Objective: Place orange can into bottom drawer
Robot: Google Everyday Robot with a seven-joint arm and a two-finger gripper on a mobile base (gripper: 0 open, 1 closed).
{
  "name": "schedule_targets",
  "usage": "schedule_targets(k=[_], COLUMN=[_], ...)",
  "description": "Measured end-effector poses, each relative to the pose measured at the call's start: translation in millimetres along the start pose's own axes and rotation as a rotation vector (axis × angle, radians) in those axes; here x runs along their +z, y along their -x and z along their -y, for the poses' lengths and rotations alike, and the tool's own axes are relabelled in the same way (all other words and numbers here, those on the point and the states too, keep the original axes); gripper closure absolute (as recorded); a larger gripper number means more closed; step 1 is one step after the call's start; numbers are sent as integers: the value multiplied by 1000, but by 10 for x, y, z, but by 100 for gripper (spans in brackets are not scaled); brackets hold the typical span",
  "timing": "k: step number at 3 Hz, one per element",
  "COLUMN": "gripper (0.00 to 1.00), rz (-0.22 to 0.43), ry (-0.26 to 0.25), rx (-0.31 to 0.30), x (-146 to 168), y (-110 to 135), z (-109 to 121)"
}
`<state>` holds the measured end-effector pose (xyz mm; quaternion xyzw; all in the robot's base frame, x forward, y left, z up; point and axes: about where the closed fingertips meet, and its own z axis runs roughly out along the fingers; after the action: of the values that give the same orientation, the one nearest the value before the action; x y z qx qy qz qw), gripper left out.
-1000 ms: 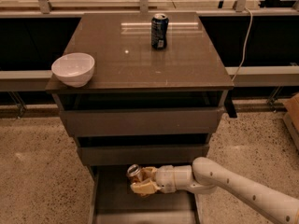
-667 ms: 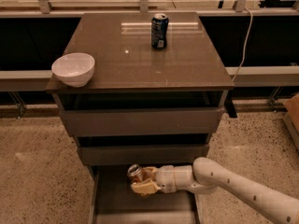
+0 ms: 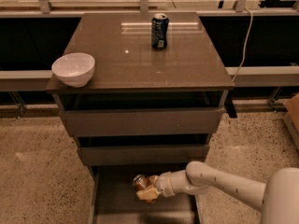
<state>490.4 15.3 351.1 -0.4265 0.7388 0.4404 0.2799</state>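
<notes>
The bottom drawer [image 3: 112,204] is pulled open under the cabinet, showing its flat grey floor. My gripper [image 3: 146,189] reaches in from the right over the drawer and is shut on the orange can [image 3: 140,181], a small shiny orange-gold can with its silver end pointing up and left. The can is held just above the drawer floor, near its middle. The white arm [image 3: 219,183] runs to the lower right corner.
On the cabinet top [image 3: 140,55] stand a dark blue can [image 3: 159,31] at the back and a white bowl [image 3: 73,69] at the front left edge. Two shallower drawers [image 3: 140,121] sit slightly open above. Speckled floor lies on both sides.
</notes>
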Motion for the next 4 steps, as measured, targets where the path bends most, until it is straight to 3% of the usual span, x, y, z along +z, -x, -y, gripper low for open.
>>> schedule_targets(k=[1, 2, 3, 4], gripper=[100, 94, 76, 53], rz=[-91, -114, -178, -215], ry=[-44, -81, -106, -90], rx=[25, 43, 53, 93], x=[192, 313, 448, 583], y=[-574, -832, -1057, -1450], z=[379, 601, 753, 816])
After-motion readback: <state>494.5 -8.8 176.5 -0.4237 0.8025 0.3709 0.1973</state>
